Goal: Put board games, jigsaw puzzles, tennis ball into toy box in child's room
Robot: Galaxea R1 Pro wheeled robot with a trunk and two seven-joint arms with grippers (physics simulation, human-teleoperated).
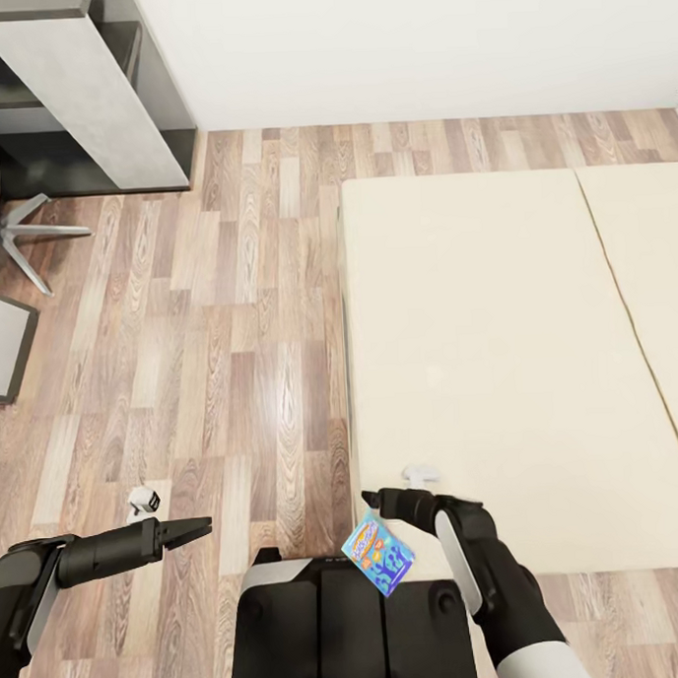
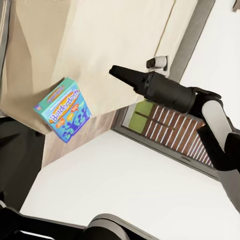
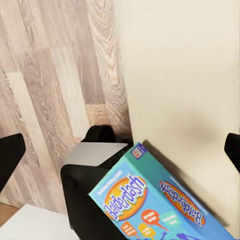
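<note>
The board game (image 1: 378, 553) is a fairly thick, light blue box with an orange oval logo reading "Balderdash", small orange speech bubbles and dark blue figures on its face; a second orange oval runs along its broad side, seen in the right wrist view (image 3: 150, 205). In the head view it sits at about 6 o'clock, turned at an angle on the near left corner of the bed (image 1: 497, 352), above the robot's dark trunk (image 1: 342, 625), and nothing visibly grips it. The right gripper (image 1: 372, 498) points toward 9 o'clock just above the box; in the right wrist view its fingers (image 3: 9, 155) stand wide apart at the two edges of the picture, with the box between them but not touched. The left gripper (image 1: 201, 527) hangs over the wood-plank floor (image 1: 239, 314) at about 7 o'clock, fingers open, seen edge-on. A grey chair base (image 1: 24, 234) and a dark desk (image 1: 82, 94) lie toward 10 and 11 o'clock.
</note>
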